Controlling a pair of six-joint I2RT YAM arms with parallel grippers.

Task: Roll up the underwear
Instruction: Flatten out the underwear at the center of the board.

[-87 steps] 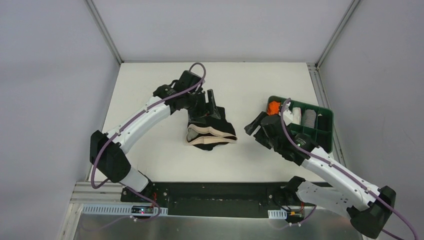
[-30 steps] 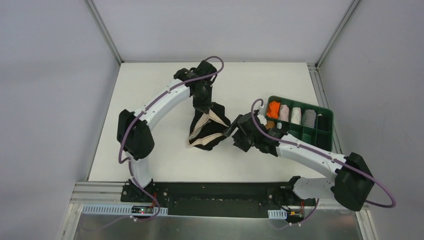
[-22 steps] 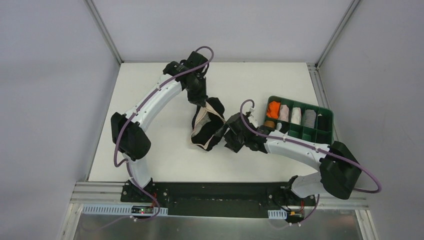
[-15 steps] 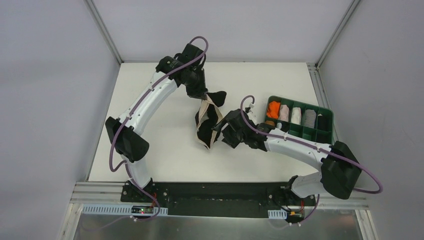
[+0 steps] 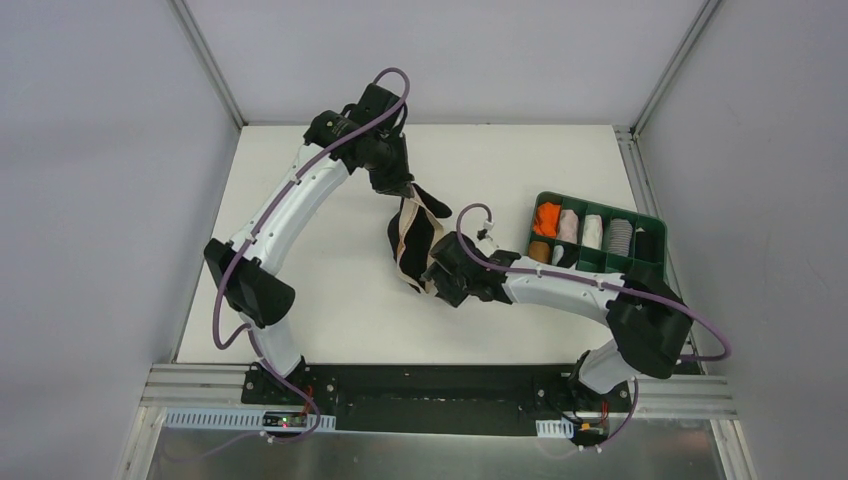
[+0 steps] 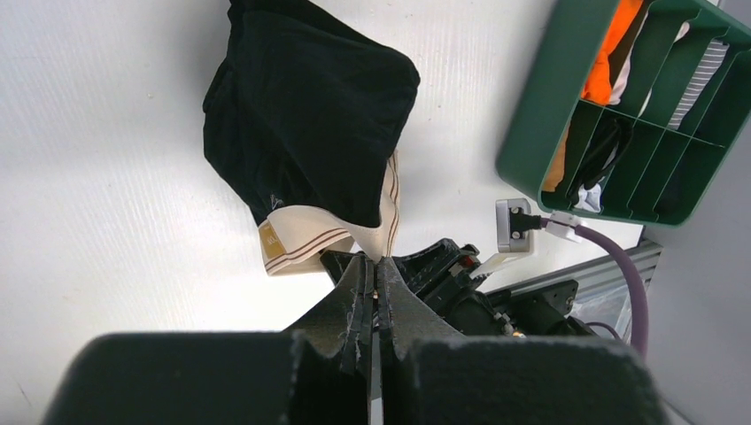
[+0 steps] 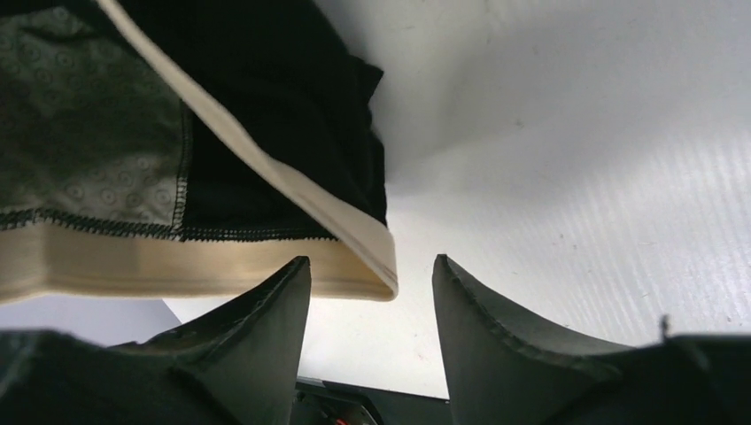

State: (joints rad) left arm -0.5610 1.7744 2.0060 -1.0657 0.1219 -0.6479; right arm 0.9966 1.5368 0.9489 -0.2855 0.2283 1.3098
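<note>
The black underwear (image 5: 411,238) with its beige waistband hangs in a narrow strip above the middle of the table. My left gripper (image 5: 407,190) is shut on the top of it. The left wrist view shows the left gripper (image 6: 376,262) pinching the waistband (image 6: 305,241), with the black fabric (image 6: 310,115) drooping beyond. My right gripper (image 5: 431,274) is at the strip's lower end. In the right wrist view the right gripper (image 7: 370,262) is open, and a corner of the waistband (image 7: 177,266) lies between its fingertips without being pinched.
A green compartment tray (image 5: 602,206) stands at the right of the table, holding orange, white, grey and brown rolled garments. It also shows in the left wrist view as the green tray (image 6: 531,106). The right arm stretches across the table in front of the tray.
The left gripper has lifted the underwear up and back-left, so it now hangs as a strip. The right arm has moved left to its lower end, and its jaws have narrowed.
</note>
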